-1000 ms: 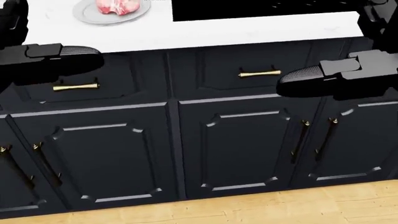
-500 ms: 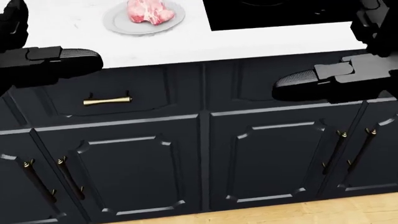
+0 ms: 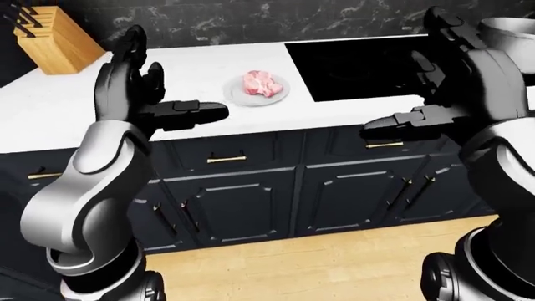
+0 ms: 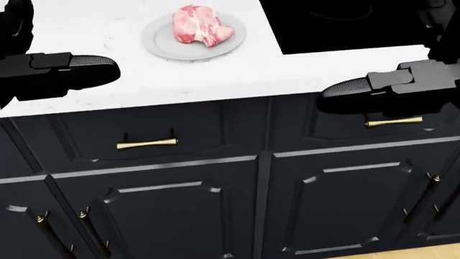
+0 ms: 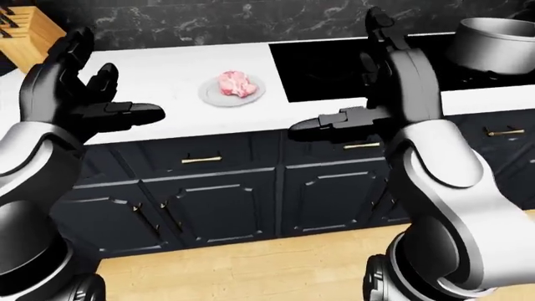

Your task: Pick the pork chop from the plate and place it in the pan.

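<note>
Pork chop (image 4: 201, 25): raw, pink with pale fat marbling, irregular lobed outline, notch on its lower edge; lies on the plate at upper centre of the head view, untouched.
Handling, judged: soft and limp, likely moist and slippery, moderately light; it would sag if pinched at one thin edge.
Hold point, judged: across the thick middle, fingers on opposite sides and close to the plate surface.
Plate (image 4: 159, 45): round, shallow, pale grey, smooth glazed look; rests on the counter just left of the cooktop.
Counter (image 3: 67, 106): white, faintly veined stone look, flat, square edge.
Cooktop (image 3: 351, 66): flat black glass panel set into the counter, upper right of the left-eye view.
Pan: a grey metal vessel (image 5: 493, 44) with straight walls stands at the upper right of the right-eye view; whether it is the target pan cannot be confirmed.
Left hand (image 3: 146, 100): fingers spread, holding nothing, raised at left, well apart from the plate.
Right hand (image 5: 368, 94): fingers spread, empty, raised over the counter edge by the cooktop.
Cabinets (image 4: 165, 205): dark panelled fronts, brass drawer pulls, dark door bars.
Knife block (image 3: 50, 37): pale wood, upper left of the left-eye view.
</note>
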Robot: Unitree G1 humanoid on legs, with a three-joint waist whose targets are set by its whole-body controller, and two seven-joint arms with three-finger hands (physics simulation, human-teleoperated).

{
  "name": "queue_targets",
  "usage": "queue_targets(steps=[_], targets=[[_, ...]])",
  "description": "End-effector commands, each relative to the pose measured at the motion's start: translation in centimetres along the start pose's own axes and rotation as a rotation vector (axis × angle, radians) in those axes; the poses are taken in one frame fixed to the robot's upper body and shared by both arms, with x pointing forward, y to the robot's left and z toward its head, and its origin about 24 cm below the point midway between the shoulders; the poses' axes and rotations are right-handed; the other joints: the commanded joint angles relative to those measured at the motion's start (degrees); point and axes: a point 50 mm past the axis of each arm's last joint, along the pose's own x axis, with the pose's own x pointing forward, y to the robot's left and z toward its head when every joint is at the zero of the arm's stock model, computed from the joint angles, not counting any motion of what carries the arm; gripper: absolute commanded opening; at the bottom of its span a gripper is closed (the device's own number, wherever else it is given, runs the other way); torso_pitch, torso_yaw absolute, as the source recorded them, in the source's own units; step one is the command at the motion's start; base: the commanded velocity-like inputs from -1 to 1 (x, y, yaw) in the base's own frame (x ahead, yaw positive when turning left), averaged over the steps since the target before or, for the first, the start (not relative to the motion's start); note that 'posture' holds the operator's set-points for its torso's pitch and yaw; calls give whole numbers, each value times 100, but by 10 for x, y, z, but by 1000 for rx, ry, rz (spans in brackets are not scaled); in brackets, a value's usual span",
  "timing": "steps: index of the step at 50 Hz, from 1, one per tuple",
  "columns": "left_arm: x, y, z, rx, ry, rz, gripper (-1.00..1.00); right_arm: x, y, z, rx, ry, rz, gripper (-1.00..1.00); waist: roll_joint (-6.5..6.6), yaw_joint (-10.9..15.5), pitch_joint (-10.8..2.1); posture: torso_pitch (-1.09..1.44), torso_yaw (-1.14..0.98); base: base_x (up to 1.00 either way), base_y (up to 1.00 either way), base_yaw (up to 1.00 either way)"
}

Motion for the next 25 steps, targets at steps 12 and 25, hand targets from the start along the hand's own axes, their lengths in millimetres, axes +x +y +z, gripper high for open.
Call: queue_targets(steps=[12, 25], targets=[[-1, -4, 16, -5, -86, -20, 100, -2, -6, 14, -4, -80, -37, 100, -800, 61, -260, 0, 0, 21, 15, 0], [-2, -3, 17, -6, -88, -18, 100, -3, -6, 14, -6, -79, -37, 100, 245, -112, -288, 0, 0, 21, 15, 0]])
